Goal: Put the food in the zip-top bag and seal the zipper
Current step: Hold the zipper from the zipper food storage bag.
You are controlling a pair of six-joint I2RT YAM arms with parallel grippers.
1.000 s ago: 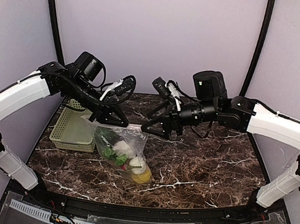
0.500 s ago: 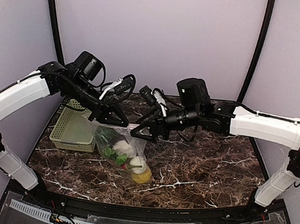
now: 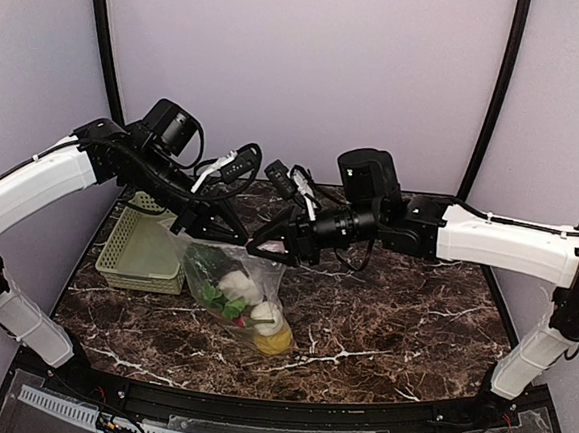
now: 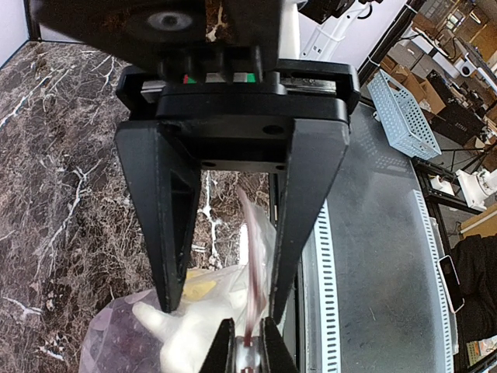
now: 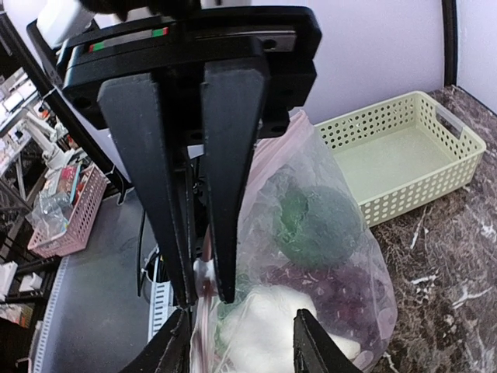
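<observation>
The zip-top bag [image 3: 235, 291] lies slumped on the marble table with its top edge held up. Inside it are the food items: a yellow lemon [image 3: 275, 342], a white piece [image 3: 234, 284] and a green leafy vegetable [image 5: 318, 221]. My left gripper [image 4: 247, 351] is shut on the pinkish zipper strip [image 4: 255, 256] at the bag's mouth, and it also shows in the top view [image 3: 234, 238]. My right gripper [image 5: 241, 346] faces it, open, with the bag's mouth edge between its fingers, close to the left one. It appears in the top view [image 3: 260, 249] too.
A pale green mesh basket [image 3: 141, 250] stands at the left behind the bag and also shows in the right wrist view [image 5: 396, 163]. The table's front edge with a white slotted strip [image 4: 326, 256] lies past the bag.
My right arm has swung left towards the bag's mouth, and its open jaws now straddle the top edge beside my left gripper. The left arm and the bag have stayed put.
</observation>
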